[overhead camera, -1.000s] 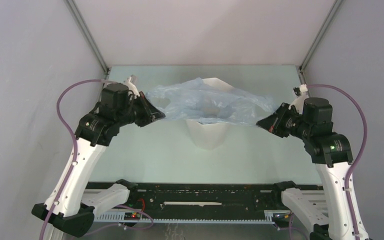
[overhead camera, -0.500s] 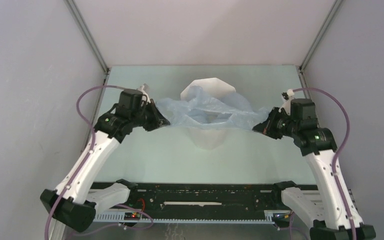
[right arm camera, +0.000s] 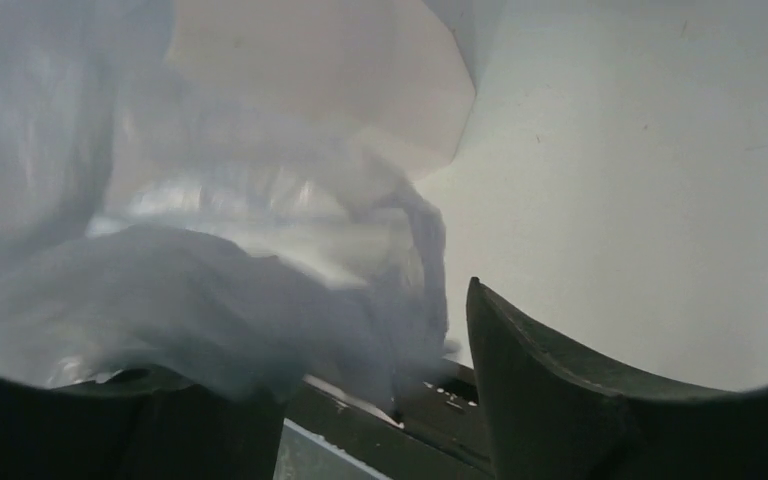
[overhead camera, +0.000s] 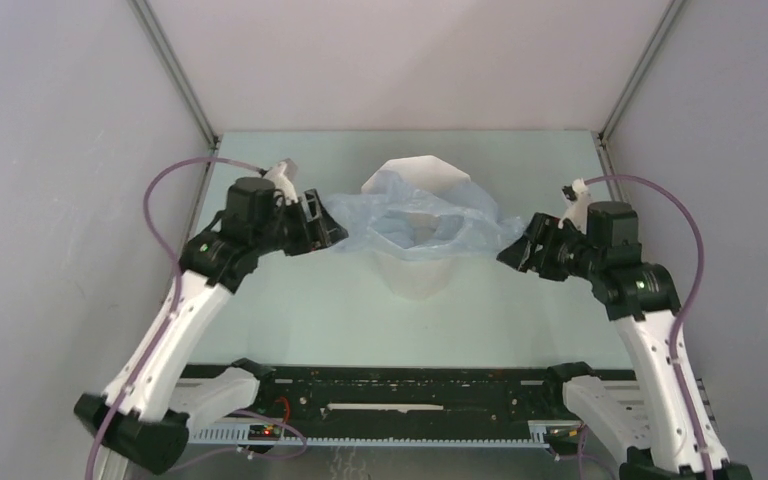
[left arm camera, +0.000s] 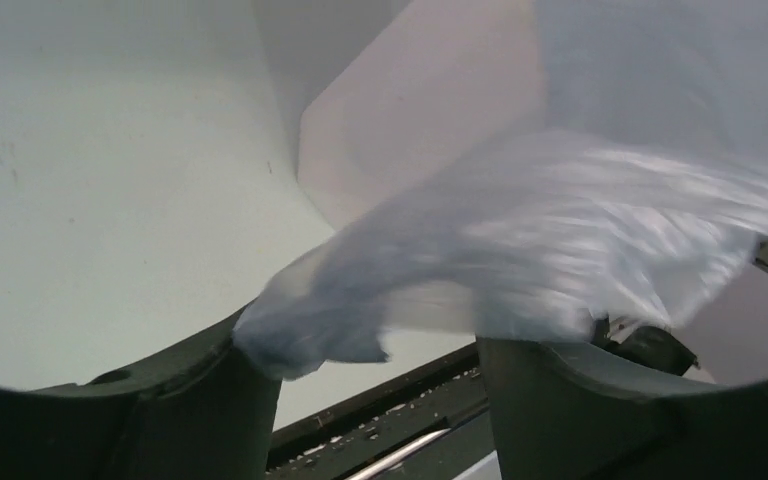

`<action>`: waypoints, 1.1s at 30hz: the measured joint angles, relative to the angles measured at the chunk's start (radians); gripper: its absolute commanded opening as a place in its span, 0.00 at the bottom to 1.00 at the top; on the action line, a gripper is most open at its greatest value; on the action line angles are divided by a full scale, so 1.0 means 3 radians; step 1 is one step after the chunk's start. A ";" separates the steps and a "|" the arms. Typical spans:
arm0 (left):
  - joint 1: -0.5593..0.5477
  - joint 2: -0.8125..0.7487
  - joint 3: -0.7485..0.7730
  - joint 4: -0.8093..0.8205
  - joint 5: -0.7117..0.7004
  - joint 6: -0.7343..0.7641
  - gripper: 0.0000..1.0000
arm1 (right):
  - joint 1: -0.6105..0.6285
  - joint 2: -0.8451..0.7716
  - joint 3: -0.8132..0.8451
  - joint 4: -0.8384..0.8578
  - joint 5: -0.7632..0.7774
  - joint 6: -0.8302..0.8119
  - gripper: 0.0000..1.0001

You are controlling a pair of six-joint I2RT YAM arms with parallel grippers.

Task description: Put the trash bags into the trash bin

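Both jaws are spread wide at 9 and 3 o'clock. Thus the trash bag is freed, apparently to sag into the trash bin.

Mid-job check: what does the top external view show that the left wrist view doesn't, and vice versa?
Top external only: the trash bag draped over the mouth of the trash bin, flanked by the left end effector and right end effector, both open. Left wrist only: the bag's edge lying loose across that end effector's spread fingers, not pinched. Both: the bag against the bin's white wall.
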 measured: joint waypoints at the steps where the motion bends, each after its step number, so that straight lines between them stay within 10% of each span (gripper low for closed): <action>1: 0.0000 -0.0158 -0.0019 0.0004 0.0006 0.0058 0.76 | 0.0000 -0.0095 0.0006 -0.0051 -0.0003 -0.0034 0.75; 12: 0.0000 -0.1338 -0.0104 0.0061 -0.0043 0.0432 0.89 | 0.0008 -0.0969 0.0088 -0.0327 -0.0168 -0.0411 0.84; 33: -0.0491 -0.0474 0.0223 0.0323 0.0378 0.1190 0.90 | 0.0640 -0.0359 0.0950 0.0155 0.0341 -0.1431 0.84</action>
